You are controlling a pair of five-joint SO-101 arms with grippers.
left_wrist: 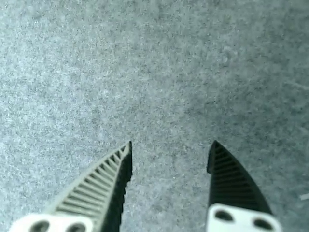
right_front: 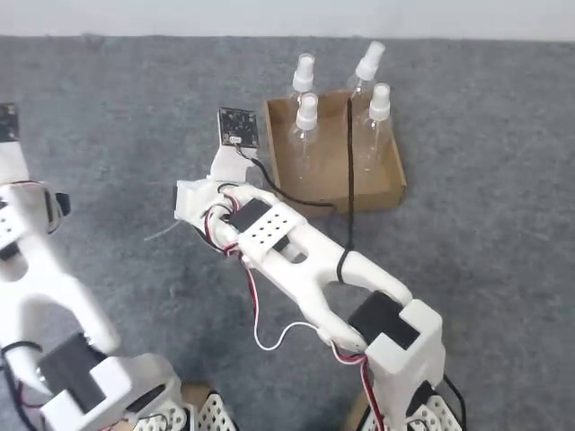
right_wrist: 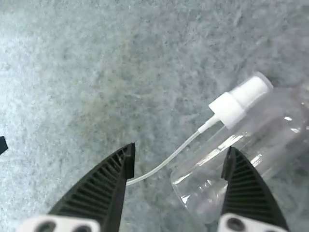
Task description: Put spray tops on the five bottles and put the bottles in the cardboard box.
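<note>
tabletop (right_front: 503, 269): grey carpet | cardboard box (right_front: 395, 184): near far edge, four capped bottles (right_front: 307, 117) standing inside, done | left gripper (left_wrist: 171, 143): apart, empty | fifth bottle (right_wrist: 270, 140): lying mid-tabletop, right gripper (right_wrist: 180, 147) apart above it | spray top (right_wrist: 239, 101): loose alongside, apparently unfitted; capping and boxing left

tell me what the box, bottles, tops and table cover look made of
Box: brown matte cardboard, with thin tan walls.
Bottles: clear glossy plastic, probably; see-through with bright highlights, though glass can't be excluded.
Tops: opaque white plastic, smooth.
Table cover: grey felt or low carpet, judging by its fuzzy, mottled fibres.
</note>
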